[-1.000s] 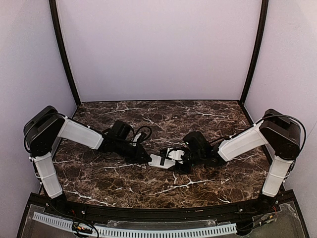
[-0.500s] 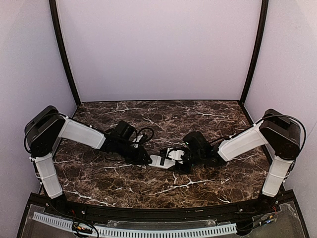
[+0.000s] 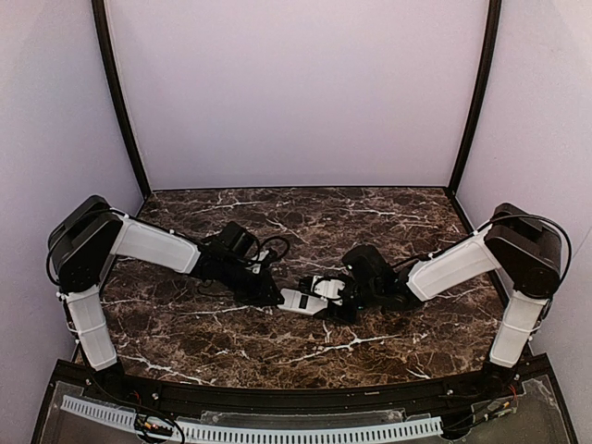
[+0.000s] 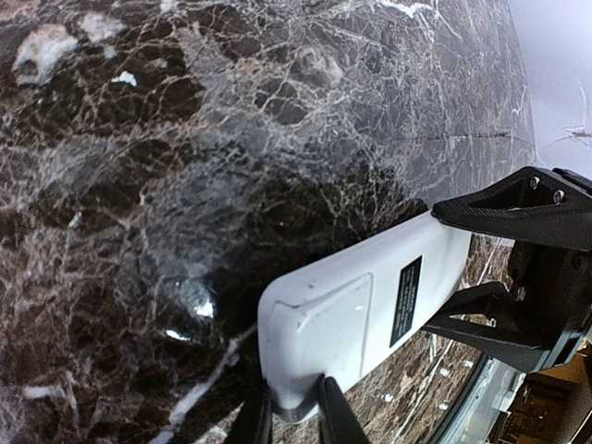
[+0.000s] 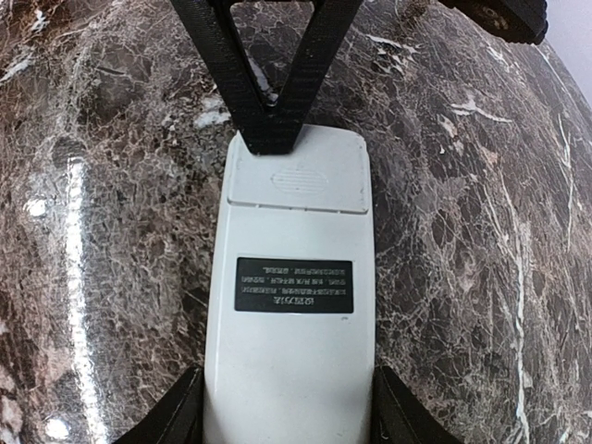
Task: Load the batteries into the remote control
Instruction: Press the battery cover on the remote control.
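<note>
Currently listed, by size:
1) Desk (image 3: 231, 342): dark marble w/ white veins.
2) R claw (image 5: 287, 421): clamped on both long sides of remote control (image 5: 291, 370), at its label-side end.
3) L claw (image 4: 294, 421): fingers nearly together, tips touching remote's opposite end.
4) Remote control: white, back up, mid-desk, btwn both claws.
5) Batt. cover (image 5: 298, 180): ridged, in place.
6) Label (image 5: 293, 284): black, mid-back.
</note>
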Tool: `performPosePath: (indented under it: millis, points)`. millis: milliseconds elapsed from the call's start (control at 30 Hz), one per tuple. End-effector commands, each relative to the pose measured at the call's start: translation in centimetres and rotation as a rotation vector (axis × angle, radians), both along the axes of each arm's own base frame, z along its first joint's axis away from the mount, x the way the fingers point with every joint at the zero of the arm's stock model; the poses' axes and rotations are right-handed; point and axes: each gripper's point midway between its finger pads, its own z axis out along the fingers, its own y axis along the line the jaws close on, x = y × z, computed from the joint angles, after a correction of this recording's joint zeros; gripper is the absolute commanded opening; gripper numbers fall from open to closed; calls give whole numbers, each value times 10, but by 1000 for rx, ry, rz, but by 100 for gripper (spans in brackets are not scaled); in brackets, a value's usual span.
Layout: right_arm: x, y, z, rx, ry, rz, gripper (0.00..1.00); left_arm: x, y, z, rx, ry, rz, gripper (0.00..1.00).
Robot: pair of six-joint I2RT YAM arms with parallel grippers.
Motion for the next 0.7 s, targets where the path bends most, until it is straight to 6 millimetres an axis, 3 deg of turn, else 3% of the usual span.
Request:
performPosePath:
  millis: [0,367,667]
  points:
    - [-15,12,-4,23,42,64,0,-51,34,-84,275,141,-30,12]
    - [-9,23,6,96,48,17,0,-72,15,-97,209,232,-6,11]
    - [-12,23,8,129,45,23,0,-79,-4,-90,129,238,-26,11]
